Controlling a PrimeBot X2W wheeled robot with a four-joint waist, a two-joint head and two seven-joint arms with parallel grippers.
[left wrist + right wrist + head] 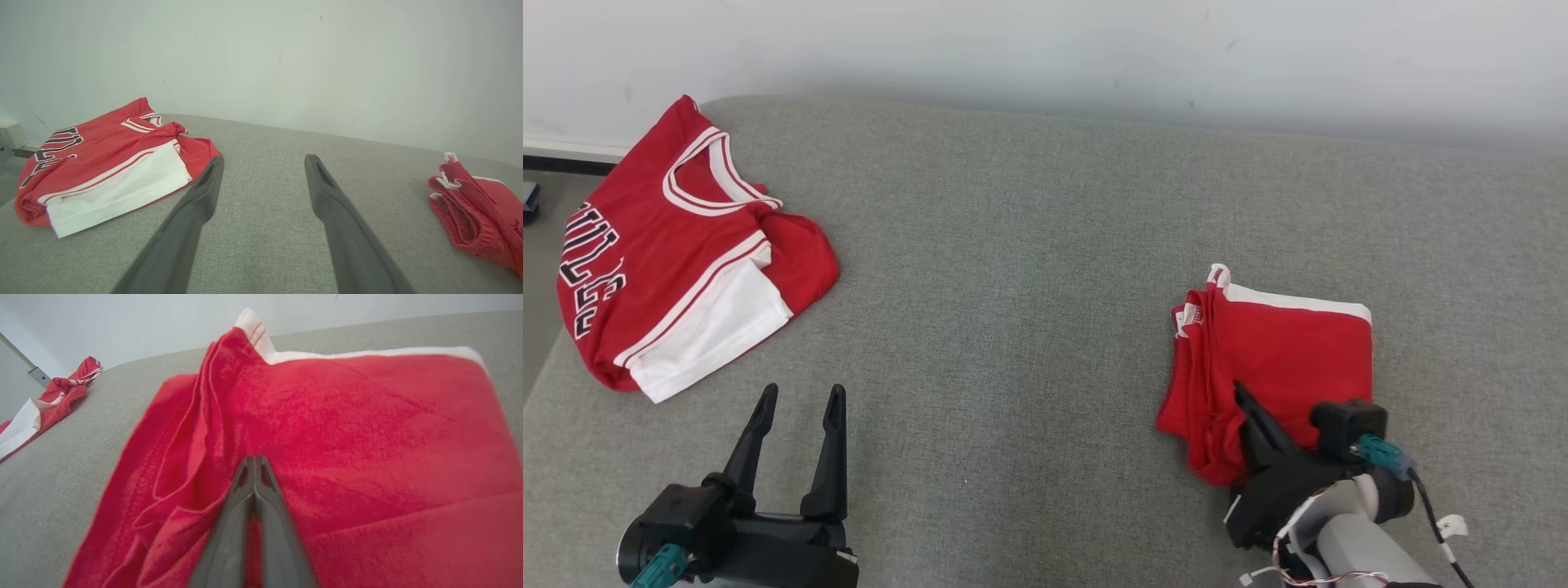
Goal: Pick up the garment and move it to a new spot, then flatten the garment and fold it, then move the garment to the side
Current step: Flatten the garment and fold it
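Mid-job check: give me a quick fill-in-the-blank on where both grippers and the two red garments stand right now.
1. The right gripper is ____ on the near edge of the folded red garment.
2. The left gripper stands ____, with nothing between its fingers.
3. The red jersey with black lettering lies on the robot's ____ side of the grey cushion.

Missing words: shut; open; left.
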